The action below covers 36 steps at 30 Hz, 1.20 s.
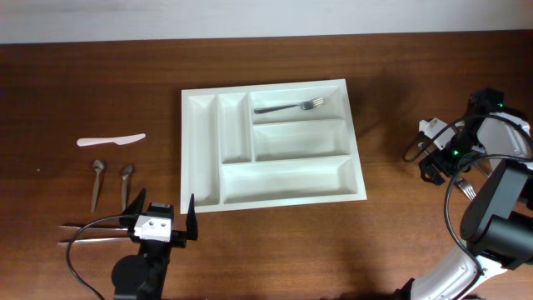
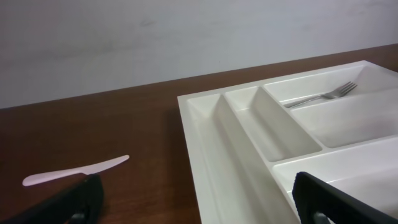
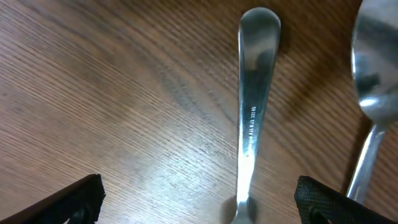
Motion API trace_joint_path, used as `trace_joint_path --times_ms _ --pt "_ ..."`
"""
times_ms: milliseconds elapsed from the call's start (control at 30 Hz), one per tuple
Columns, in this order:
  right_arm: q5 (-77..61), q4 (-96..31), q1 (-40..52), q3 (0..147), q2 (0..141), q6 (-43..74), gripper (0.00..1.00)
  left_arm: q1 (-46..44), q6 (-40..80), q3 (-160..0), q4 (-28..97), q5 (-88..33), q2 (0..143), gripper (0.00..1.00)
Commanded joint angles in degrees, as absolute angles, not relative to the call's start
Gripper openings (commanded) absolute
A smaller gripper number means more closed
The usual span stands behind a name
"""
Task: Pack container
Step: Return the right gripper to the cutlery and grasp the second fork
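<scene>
Left pincer [image 1: 162, 219] and right pincer [image 3: 202, 199] spread; beneath the right, a metal handle [image 3: 252, 112], head cut off.

You have a table [image 1: 83, 75] of dark brown wood. Its grain shows plainly in the right wrist view, and the finish is smooth with a low sheen. The cutlery tray [image 1: 283, 179] is white plastic, smooth and moulded, with a faint gloss on its walls. The fork [image 1: 290, 107] inside it is bright polished metal. The knife [image 1: 111, 140] is pale plastic with a matt finish. Both spoons [image 1: 97, 183] [image 1: 126, 182] look like duller grey metal. Under your right wrist, the utensil handle [image 3: 250, 112] is polished metal with small stamped lettering. The spoon bowl [image 3: 376, 68] beside it is mirror-glossy. The left pincer's fingers [image 2: 336, 199] are matt black.
</scene>
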<state>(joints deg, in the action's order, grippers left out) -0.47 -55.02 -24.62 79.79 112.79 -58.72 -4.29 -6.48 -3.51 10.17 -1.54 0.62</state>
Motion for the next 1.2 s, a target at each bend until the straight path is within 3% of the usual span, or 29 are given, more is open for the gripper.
trace_joint_path --times_ms 0,833,1033,1167 --pt "-1.5 -54.9 -24.9 79.4 114.7 -59.8 0.99 -3.9 -7.4 -3.0 10.1 -2.2 0.3 0.99" --pt "2.0 -51.6 -25.5 79.4 118.9 -59.7 0.99 -3.9 -7.4 -3.0 10.1 -2.2 0.3 0.99" --pt "1.7 -51.6 -25.5 79.4 119.4 -59.7 0.80 -3.9 -7.4 -3.0 10.1 -2.2 0.3 0.99" --pt "1.8 -51.5 -25.5 79.4 119.4 -59.7 0.52 -3.9 -7.4 -3.0 10.1 -2.2 0.3 0.99"
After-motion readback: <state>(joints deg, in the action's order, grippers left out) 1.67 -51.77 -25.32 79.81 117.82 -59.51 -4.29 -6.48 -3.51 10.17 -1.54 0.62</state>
